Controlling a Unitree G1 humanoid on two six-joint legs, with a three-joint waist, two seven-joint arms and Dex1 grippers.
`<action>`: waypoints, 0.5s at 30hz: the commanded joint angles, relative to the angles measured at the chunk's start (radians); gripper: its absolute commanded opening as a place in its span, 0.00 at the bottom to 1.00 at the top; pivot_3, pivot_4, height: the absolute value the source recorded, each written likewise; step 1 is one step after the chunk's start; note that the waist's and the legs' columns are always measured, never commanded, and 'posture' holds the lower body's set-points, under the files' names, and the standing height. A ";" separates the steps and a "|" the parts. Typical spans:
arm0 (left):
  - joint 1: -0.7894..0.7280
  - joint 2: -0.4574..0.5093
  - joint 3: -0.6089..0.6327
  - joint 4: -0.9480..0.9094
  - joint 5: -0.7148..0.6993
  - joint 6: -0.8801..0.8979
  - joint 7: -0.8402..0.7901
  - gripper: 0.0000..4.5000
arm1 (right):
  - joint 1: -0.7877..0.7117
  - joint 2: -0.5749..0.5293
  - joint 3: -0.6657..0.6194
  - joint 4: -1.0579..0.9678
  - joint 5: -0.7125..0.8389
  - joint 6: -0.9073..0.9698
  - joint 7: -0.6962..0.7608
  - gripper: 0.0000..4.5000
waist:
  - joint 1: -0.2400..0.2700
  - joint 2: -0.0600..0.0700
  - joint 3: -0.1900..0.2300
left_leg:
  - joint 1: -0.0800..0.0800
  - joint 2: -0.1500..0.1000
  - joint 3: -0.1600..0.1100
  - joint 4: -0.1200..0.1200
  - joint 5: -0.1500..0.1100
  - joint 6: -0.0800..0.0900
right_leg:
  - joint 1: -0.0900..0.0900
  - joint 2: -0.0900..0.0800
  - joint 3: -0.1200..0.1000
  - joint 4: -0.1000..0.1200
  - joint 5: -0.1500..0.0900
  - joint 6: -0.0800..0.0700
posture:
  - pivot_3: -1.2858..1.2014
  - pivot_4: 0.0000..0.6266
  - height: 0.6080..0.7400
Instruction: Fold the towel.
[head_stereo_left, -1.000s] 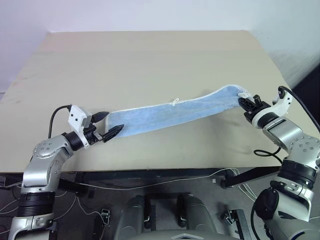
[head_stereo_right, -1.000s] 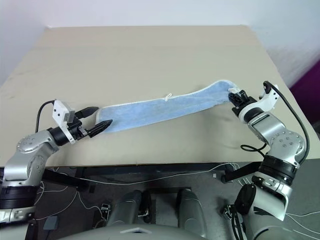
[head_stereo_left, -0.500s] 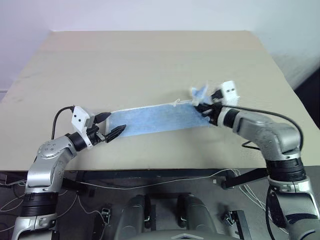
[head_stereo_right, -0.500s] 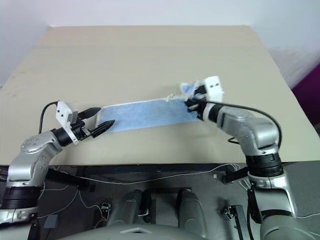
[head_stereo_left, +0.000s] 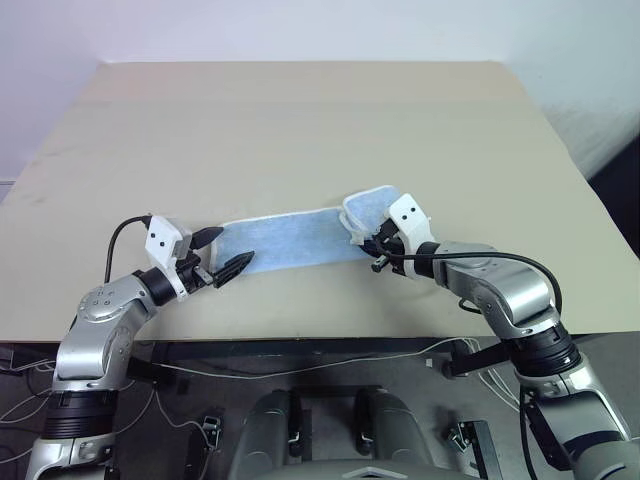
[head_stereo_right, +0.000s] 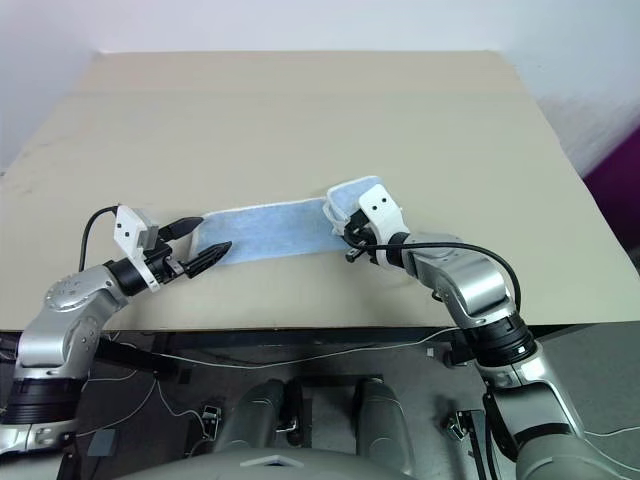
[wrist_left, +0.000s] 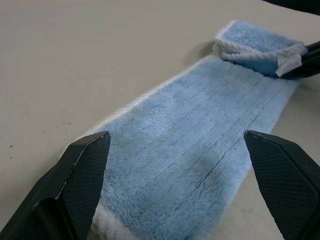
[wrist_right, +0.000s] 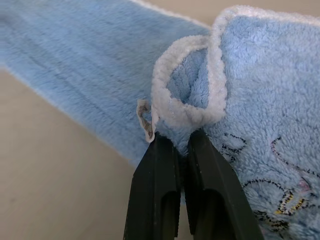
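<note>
The towel (head_stereo_left: 290, 238), a light blue terry strip with white edging, lies flat on the tan table (head_stereo_left: 300, 110). Its right end (head_stereo_left: 372, 206) is lifted and doubled back over the strip. My right gripper (head_stereo_left: 368, 240) is shut on that end's white edging (wrist_right: 185, 112), beside a small tag (wrist_right: 145, 119). My left gripper (head_stereo_left: 234, 245) stands open at the strip's left end. In the left wrist view the towel (wrist_left: 190, 140) runs out between the two spread fingers (wrist_left: 85, 185), which do not pinch it.
The table's front edge (head_stereo_left: 300, 338) runs just below both arms. Cables (head_stereo_left: 300, 368) hang under it. Bare tabletop stretches behind the towel to the far edge (head_stereo_left: 300, 64) by the wall.
My right gripper has swung left with the towel's right end and rolled over, laying that end back on the strip. The left gripper has stayed put, open.
</note>
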 joint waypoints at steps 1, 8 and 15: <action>0.002 -0.004 0.009 -0.050 -0.015 0.000 0.006 0.99 | 0.001 0.018 -0.025 -0.058 0.006 -0.002 0.027 0.18 | 0.000 0.000 0.000 | 0.000 0.000 0.000 0.000 0.000 0.000 | 0.000 0.000 0.000 0.000 0.000 0.000 | 0.52 0.24 1.00; 0.070 -0.052 0.056 -0.158 -0.123 0.090 0.059 0.99 | 0.066 -0.027 -0.138 -0.188 0.065 -0.033 0.106 0.71 | 0.001 0.000 0.000 | 0.000 0.000 0.000 0.000 0.000 0.000 | 0.000 -0.001 0.000 -0.001 0.000 0.000 | 0.52 0.24 1.00; 0.129 -0.192 0.130 -0.292 -0.308 0.208 0.254 0.99 | 0.041 -0.050 -0.238 -0.106 0.046 -0.140 0.152 0.77 | 0.001 0.000 0.000 | 0.000 0.000 -0.001 0.000 0.000 0.000 | 0.001 -0.001 0.000 -0.001 0.000 0.000 | 0.52 0.24 1.00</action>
